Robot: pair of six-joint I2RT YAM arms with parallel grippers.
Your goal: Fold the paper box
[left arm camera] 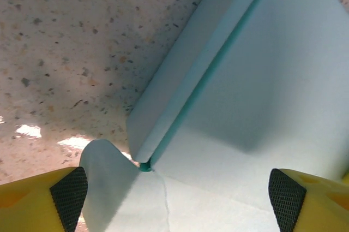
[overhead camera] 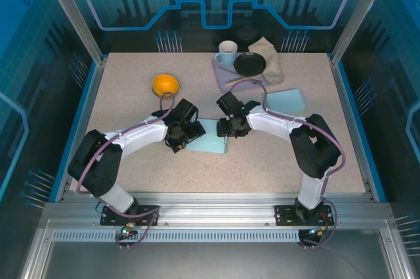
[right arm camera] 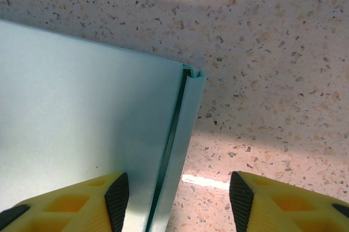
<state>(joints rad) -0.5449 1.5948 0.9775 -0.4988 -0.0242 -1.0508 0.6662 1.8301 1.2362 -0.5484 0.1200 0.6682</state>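
From the top camera, the paper box lies as a flat light-blue sheet on the worktop, near its middle and between the two arms. The left end effector is at the sheet's left edge and the right end effector at its upper right corner, so each can work on one side. An orange bowl, a mug, a black plate and a second blue sheet stand farther back, apart from the work.

In the left wrist camera, the left end effector has its jaws wide and holds nothing. Its pads stand on both sides of a corner of the paper box, where a side flap is raised along its crease.

In the right wrist camera, the right end effector is about half open and grips nothing. One pad is over the box panel, the other over the bare worktop, with the folded edge strip between them. I judge this placing prepares a pinch on that strip.
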